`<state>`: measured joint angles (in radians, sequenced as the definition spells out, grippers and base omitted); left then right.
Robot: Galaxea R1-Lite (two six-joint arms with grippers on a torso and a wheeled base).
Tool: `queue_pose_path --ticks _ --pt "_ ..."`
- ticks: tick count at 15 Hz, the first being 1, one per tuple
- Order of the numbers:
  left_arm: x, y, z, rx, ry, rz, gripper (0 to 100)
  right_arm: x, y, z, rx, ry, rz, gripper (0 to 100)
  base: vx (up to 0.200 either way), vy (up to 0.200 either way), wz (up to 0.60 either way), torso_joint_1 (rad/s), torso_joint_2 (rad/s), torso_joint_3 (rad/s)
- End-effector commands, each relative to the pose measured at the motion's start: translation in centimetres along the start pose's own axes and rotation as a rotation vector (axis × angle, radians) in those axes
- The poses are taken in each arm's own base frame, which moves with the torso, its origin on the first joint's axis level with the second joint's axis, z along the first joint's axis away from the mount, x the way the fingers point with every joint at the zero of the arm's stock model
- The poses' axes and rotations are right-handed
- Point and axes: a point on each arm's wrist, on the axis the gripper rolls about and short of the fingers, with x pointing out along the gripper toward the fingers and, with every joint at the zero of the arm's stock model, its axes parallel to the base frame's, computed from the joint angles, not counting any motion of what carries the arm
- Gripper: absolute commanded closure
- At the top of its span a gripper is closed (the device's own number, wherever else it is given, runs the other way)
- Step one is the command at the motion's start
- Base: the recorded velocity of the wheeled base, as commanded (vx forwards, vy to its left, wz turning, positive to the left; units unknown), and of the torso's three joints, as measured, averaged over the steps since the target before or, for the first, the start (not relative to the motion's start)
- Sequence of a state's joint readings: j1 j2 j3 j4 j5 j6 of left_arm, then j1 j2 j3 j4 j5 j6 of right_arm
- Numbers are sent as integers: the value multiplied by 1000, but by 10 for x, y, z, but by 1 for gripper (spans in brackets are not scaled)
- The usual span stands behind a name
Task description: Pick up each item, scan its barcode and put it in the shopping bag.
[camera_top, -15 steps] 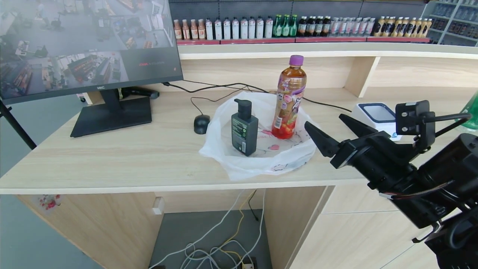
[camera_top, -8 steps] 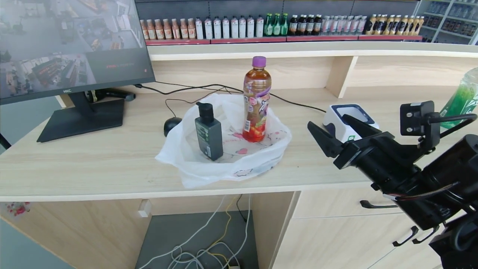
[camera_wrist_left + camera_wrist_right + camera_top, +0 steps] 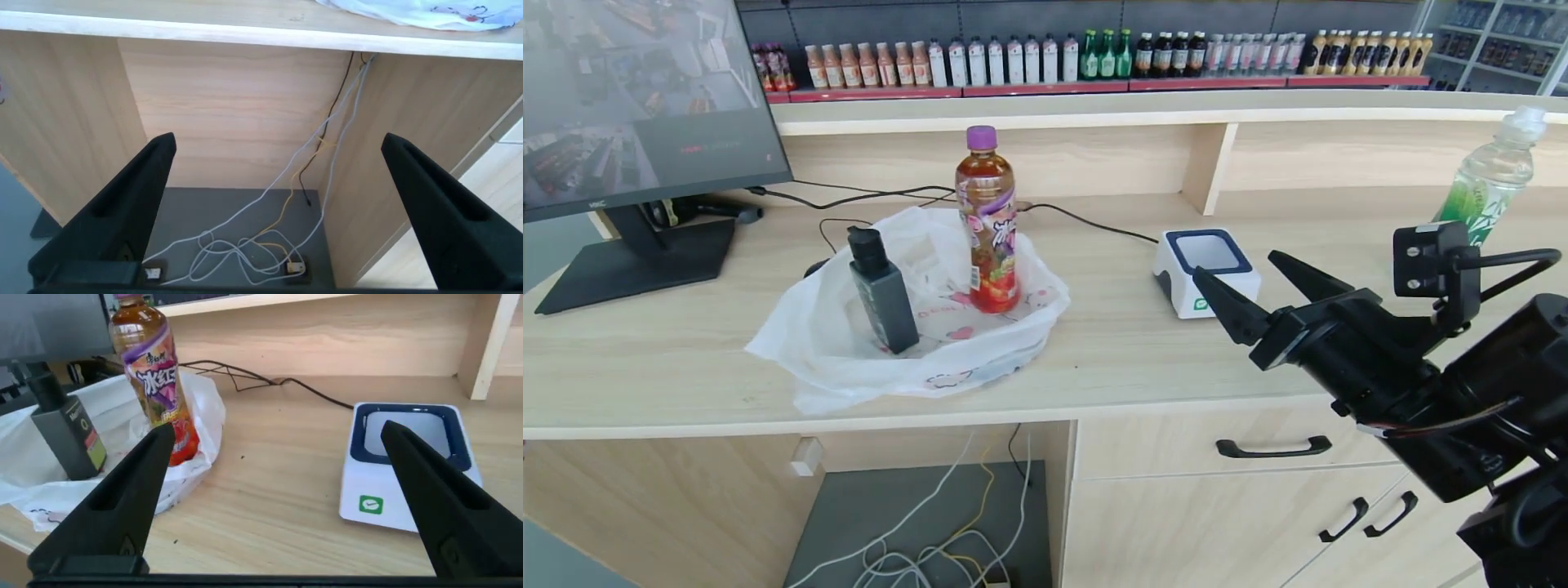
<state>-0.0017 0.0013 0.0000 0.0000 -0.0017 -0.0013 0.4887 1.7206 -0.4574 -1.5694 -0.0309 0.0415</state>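
target: clear green plastic bottle with a pale cap (image 3: 1490,175), upright at the far right end of the light wood desk (image 3: 1111,351), not yet bagged
right pincer: (image 3: 1235,265) wide, empty, above the front part of the desk, tips aimed at the white box scanner with a blue-rimmed window (image 3: 1205,269), near it
bearing: green bottle sits to the robot's right of the tips and deeper on the desk; the tips point away from it, toward the scanner
axis: bottle's long axis is vertical, so a level side grasp on the body looks right
nearer arm: right, clearly
left pincer: (image 3: 278,143) wide, empty, low, below the desk top, facing the cable recess
bag: white plastic shopping bag (image 3: 849,359), well apart to the left; holds a dark pump bottle (image 3: 886,302) and an amber tea bottle with a purple cap (image 3: 988,237), both upright
next (my read): swing the right pincer to the right before closing in on the green bottle
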Motion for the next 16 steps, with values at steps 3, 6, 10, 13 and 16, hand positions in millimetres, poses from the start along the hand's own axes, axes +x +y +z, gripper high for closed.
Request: queue_pose_path --ticks 3,6,10,13,16 --pt "0 0 0 0 0 0 0 1 0 -4 1 13 -1 0 0 -200 0 2 2 -1" --pt "0 0 0 0 0 0 0 2 0 -4 1 12 -1 0 0 -200 0 10 1 4" --pt "0 0 0 0 0 0 0 1 0 -4 1 13 -3 0 0 -200 0 1 2 0" --pt "0 0 0 0 0 0 0 3 -1 -6 3 16 -6 0 0 -200 0 2 1 2" --pt "0 0 0 0 0 0 0 2 -7 -7 12 19 -27 0 0 -200 0 2 4 -1"
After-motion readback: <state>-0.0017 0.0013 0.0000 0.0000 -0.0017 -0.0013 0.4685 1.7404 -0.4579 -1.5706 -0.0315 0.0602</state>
